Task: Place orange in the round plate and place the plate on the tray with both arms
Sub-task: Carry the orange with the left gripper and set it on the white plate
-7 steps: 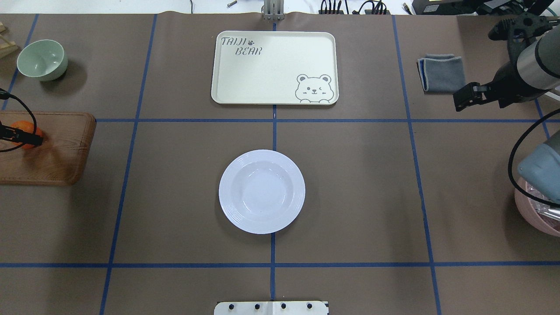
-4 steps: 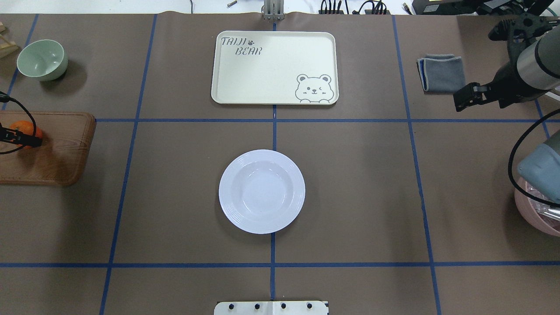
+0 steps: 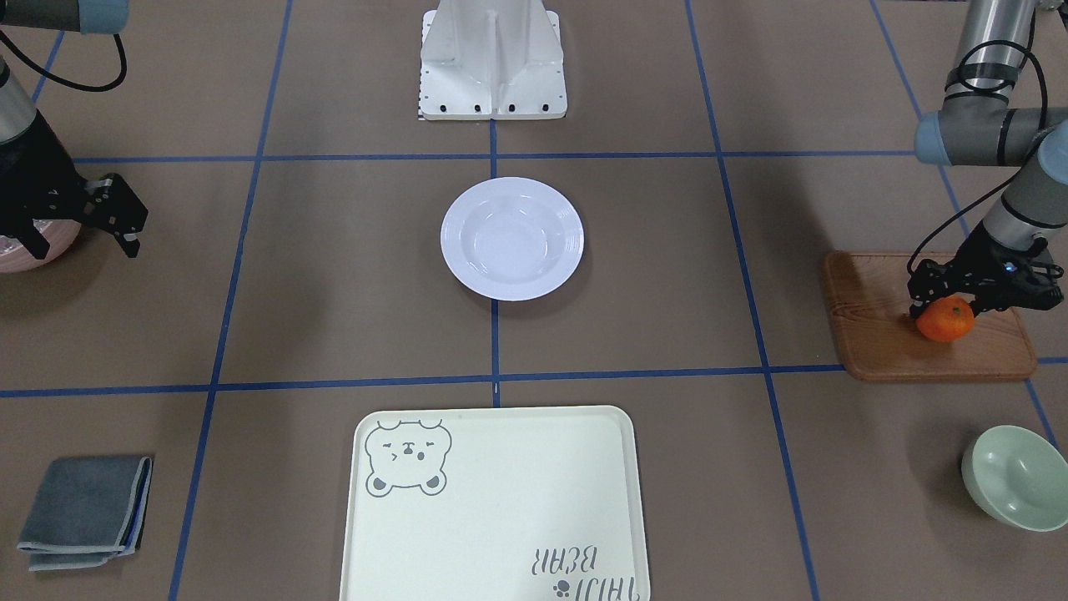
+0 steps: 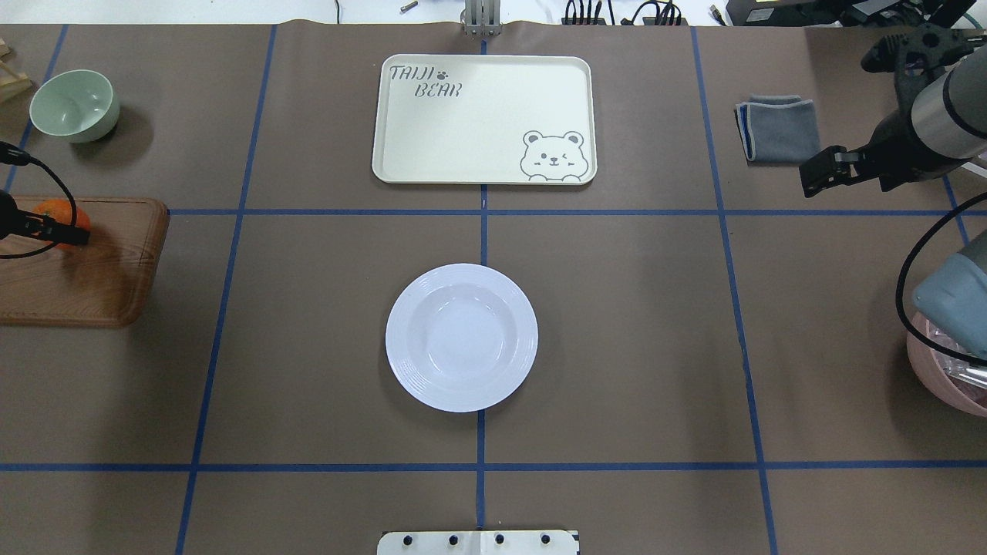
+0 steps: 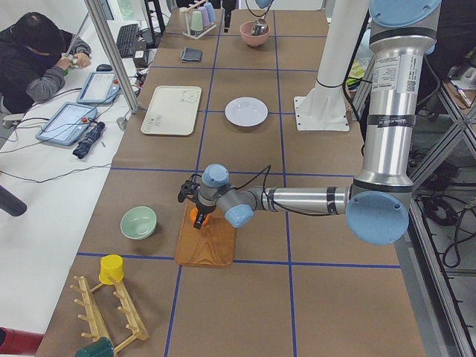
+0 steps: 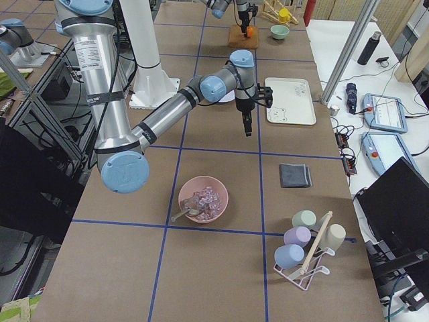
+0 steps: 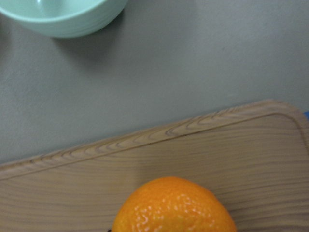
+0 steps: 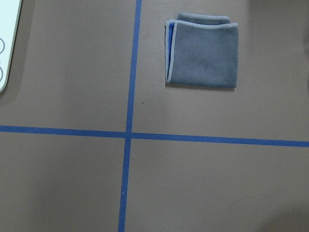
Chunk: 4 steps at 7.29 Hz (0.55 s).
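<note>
Left gripper (image 3: 943, 300) is clamped on the orange (image 3: 946, 321) over the wooden board (image 3: 876, 334) at the table's left end. The right gripper (image 4: 816, 171) hangs at far right, and I can't tell if it's parted. I judge the fruit light, slightly soft and prone to roll, so I'd hold it gently across its widest girth.

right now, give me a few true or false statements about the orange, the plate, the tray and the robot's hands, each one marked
1. The glossy white round plate is empty. True.
2. The small bright-orange mandarin lies in the pale-green bowl. False: it is in the left hand, at the brown wooden board.
3. The pale cream rectangular tray holds nothing. True.
4. The folded grey cloth lies on the tray. False: it lies on the table, apart from the tray.
5. The right hand grips the plate. False: it hovers open and empty, far from the plate.
</note>
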Tool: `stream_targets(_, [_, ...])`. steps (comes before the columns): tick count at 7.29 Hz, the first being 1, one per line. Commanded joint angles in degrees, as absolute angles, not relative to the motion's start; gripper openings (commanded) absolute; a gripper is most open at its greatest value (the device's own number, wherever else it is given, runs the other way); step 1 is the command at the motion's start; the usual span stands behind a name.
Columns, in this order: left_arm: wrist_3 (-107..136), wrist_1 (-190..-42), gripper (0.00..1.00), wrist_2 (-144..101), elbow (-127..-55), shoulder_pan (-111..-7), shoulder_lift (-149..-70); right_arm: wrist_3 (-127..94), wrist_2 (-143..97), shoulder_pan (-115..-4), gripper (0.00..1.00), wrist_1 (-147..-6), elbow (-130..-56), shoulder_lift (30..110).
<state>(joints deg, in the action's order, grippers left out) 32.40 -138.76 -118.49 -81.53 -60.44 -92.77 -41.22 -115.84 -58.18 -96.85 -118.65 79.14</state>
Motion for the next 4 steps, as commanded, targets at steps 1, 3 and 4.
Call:
stream_targets(1, [33.2, -137.1, 0.0, -119.8, -83.9, -61.3, -95.4, -41.1, -115.9, -58.0, 1.0, -96.9, -118.7, 79.1])
stream_targets(3, [33.6, -126.3, 0.0, -119.5, -91.4, -61.0, -98.9, -41.1, -115.8, -56.4, 1.0, -92.6, -118.4, 78.9])
stream_targets(4, [34.0, -117.7, 0.0, -119.4, -96.5, -60.3, -101.1, -41.1, -115.8, -55.6, 1.0, -89.5, -118.3, 79.1])
